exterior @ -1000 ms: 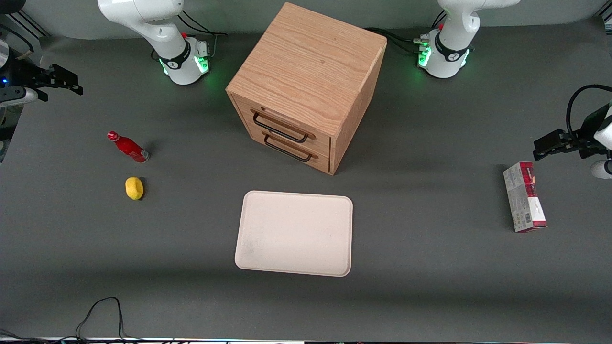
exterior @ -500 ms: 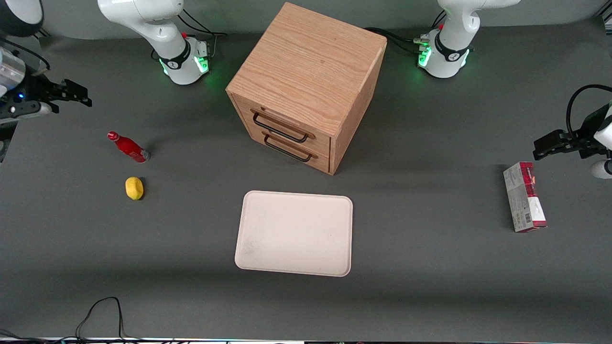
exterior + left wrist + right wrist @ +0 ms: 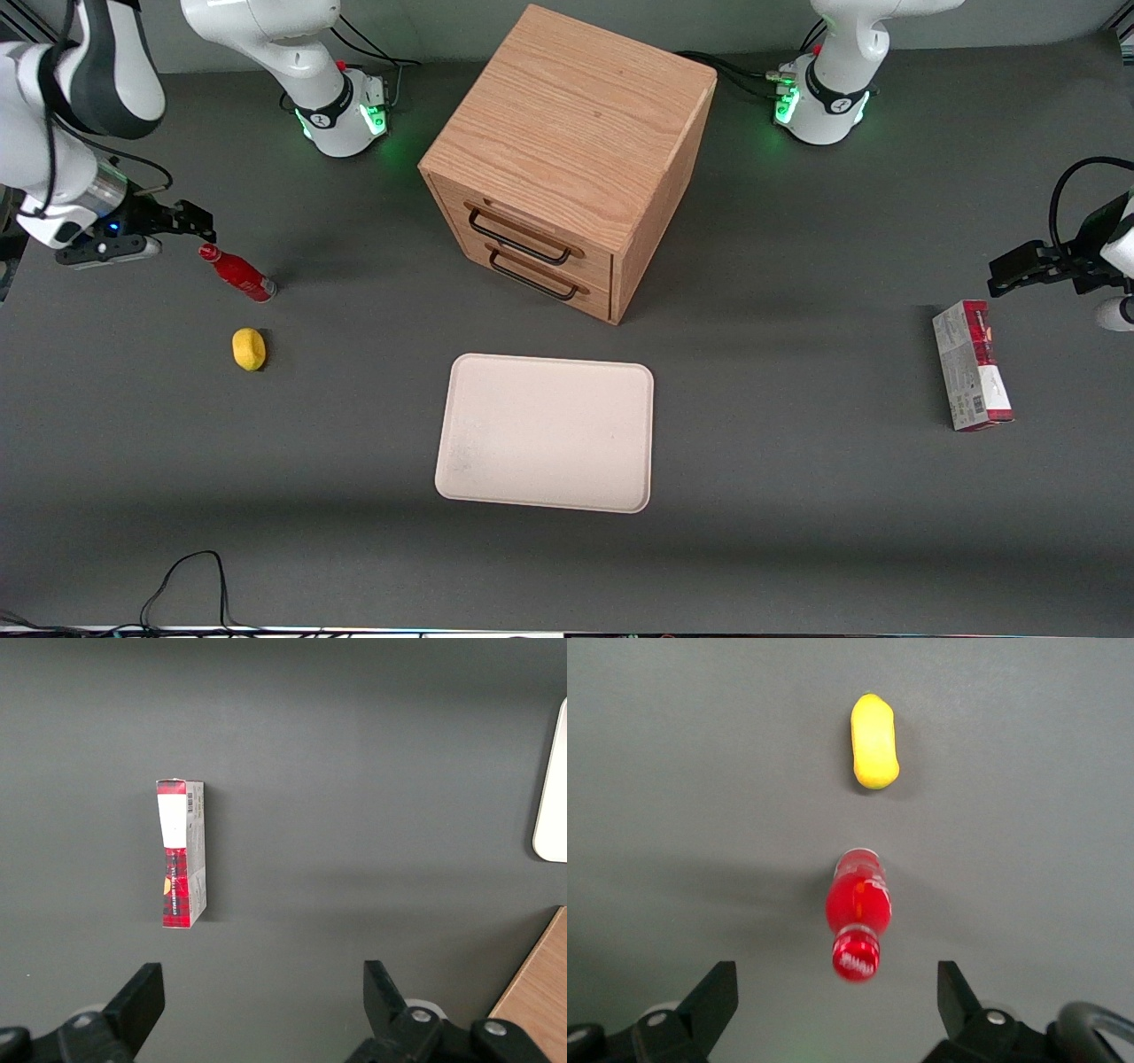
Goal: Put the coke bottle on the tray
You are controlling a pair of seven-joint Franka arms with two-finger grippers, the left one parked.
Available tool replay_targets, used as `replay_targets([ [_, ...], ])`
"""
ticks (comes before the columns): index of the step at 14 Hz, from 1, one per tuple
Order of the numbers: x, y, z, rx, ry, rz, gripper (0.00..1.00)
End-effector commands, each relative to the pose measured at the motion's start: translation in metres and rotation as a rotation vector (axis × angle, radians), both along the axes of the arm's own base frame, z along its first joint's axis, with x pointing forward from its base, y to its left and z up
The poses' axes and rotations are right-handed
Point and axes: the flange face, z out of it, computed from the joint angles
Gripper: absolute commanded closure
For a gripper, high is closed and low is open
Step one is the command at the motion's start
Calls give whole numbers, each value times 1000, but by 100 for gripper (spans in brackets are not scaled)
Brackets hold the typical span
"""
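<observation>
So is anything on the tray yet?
Nothing lies on the tray: its whole surface shows, only faintly smudged. The coke bottle lies on the table toward the working arm's end, and the gripper, open, hovers above it. Under the tray cannot be seen.

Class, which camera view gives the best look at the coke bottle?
The right wrist view: the coke bottle fills it close up, lying between the open gripper fingers' span, cap and body clear. The front view shows it small beside the gripper. The left wrist view misses it.
</observation>
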Motion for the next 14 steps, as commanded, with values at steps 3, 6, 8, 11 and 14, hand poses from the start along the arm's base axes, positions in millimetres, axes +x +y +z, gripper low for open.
replay_targets([
  [3, -1, 0, -35, -20, 3, 53, 0],
  [6, -7, -9, -41, -11, 3, 42, 0],
  [8, -9, -10, -45, -28, 6, 59, 0],
  [11, -14, -14, -49, -22, 4, 47, 1],
  [14, -14, -13, -47, -21, -1, 44, 43],
])
